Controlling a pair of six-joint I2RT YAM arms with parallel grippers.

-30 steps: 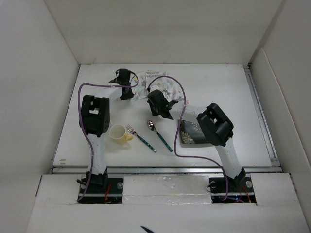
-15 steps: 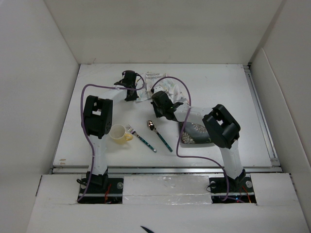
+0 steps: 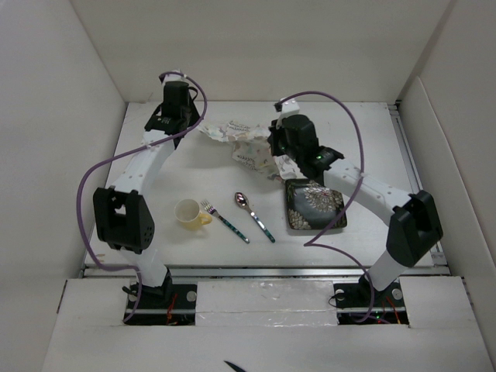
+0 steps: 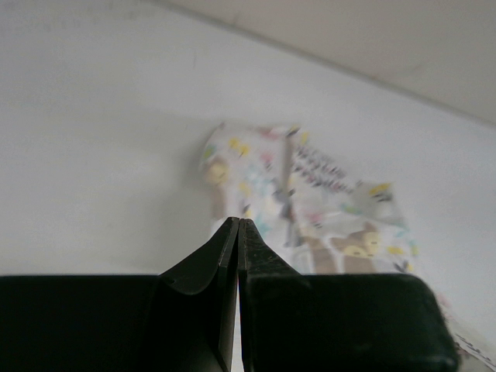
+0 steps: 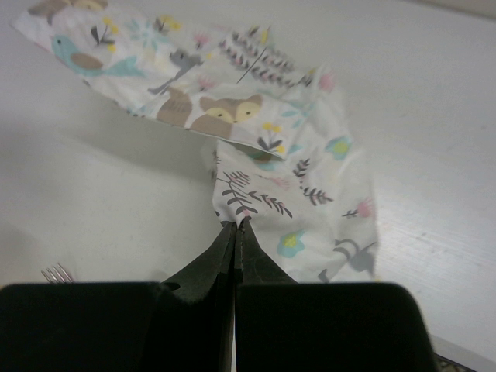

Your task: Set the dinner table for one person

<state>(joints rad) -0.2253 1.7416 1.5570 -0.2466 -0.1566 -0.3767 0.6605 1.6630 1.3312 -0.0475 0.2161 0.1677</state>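
The floral cloth placemat [image 3: 246, 144] hangs crumpled over the far middle of the white dinner table [image 3: 380, 147]. My right gripper [image 3: 277, 156] is shut on one of its edges; in the right wrist view the tips [image 5: 239, 225] pinch the cloth [image 5: 279, 201]. My left gripper [image 3: 177, 108] is raised at the far left with its jaws pressed together [image 4: 238, 222]. Nothing shows between them, and the cloth [image 4: 310, 201] lies beyond the tips. A dark patterned plate [image 3: 314, 205], a spoon [image 3: 254, 215], a fork [image 3: 225, 221] and a pale yellow cup [image 3: 188, 213] lie on the near half.
White walls enclose the table on the left, back and right. A metal rail [image 3: 263, 270] runs along the near edge. Purple cables [image 3: 353, 147] loop from both arms over the table. The fork's tines [image 5: 58, 273] show in the right wrist view.
The left arm has swung up and back to the far left corner, away from the cloth. The right gripper has moved back and right with the cloth. The plate now shows fully.
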